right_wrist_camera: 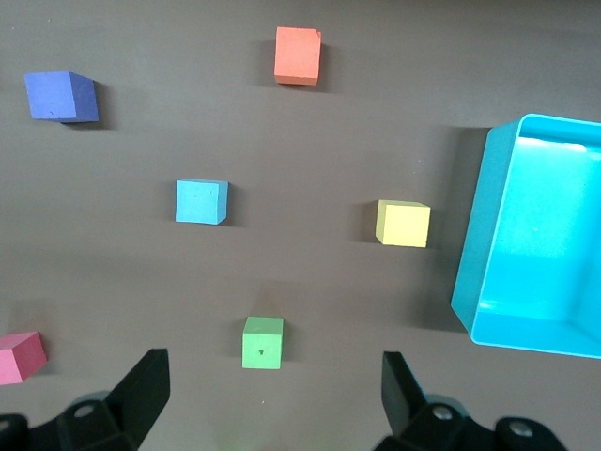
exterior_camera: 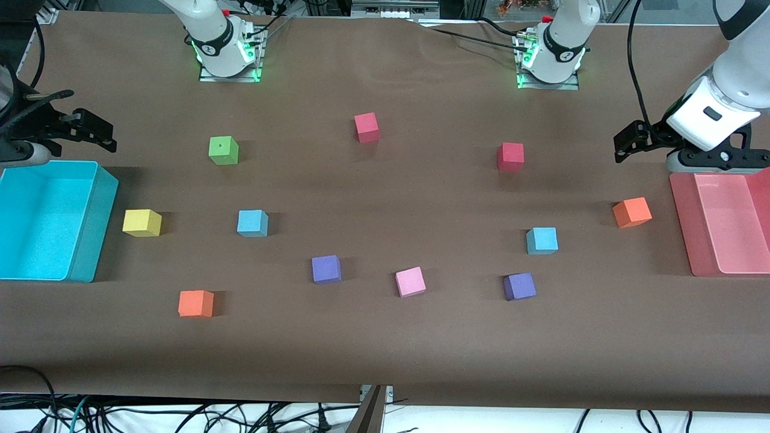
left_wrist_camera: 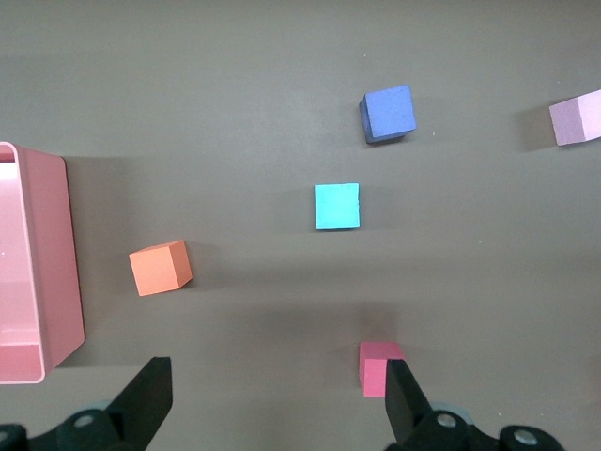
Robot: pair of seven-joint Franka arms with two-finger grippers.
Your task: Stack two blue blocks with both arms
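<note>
Two sky-blue blocks lie apart on the brown table. One blue block [exterior_camera: 252, 223] is toward the right arm's end and also shows in the right wrist view [right_wrist_camera: 201, 201]. The other blue block [exterior_camera: 542, 240] is toward the left arm's end and also shows in the left wrist view [left_wrist_camera: 337, 206]. My left gripper [exterior_camera: 622, 147] hangs open and empty over the table beside the pink tray; its fingers spread wide in the left wrist view [left_wrist_camera: 279, 395]. My right gripper [exterior_camera: 108, 137] hangs open and empty above the turquoise bin's edge, also wide in the right wrist view [right_wrist_camera: 272, 390].
A turquoise bin [exterior_camera: 90, 240] stands at the right arm's end, a pink tray [exterior_camera: 683, 222] at the left arm's end. Scattered cubes: green [exterior_camera: 223, 150], yellow [exterior_camera: 142, 222], two orange [exterior_camera: 195, 303] [exterior_camera: 631, 212], two red [exterior_camera: 366, 127] [exterior_camera: 510, 156], two purple [exterior_camera: 326, 269] [exterior_camera: 519, 286], pink [exterior_camera: 410, 281].
</note>
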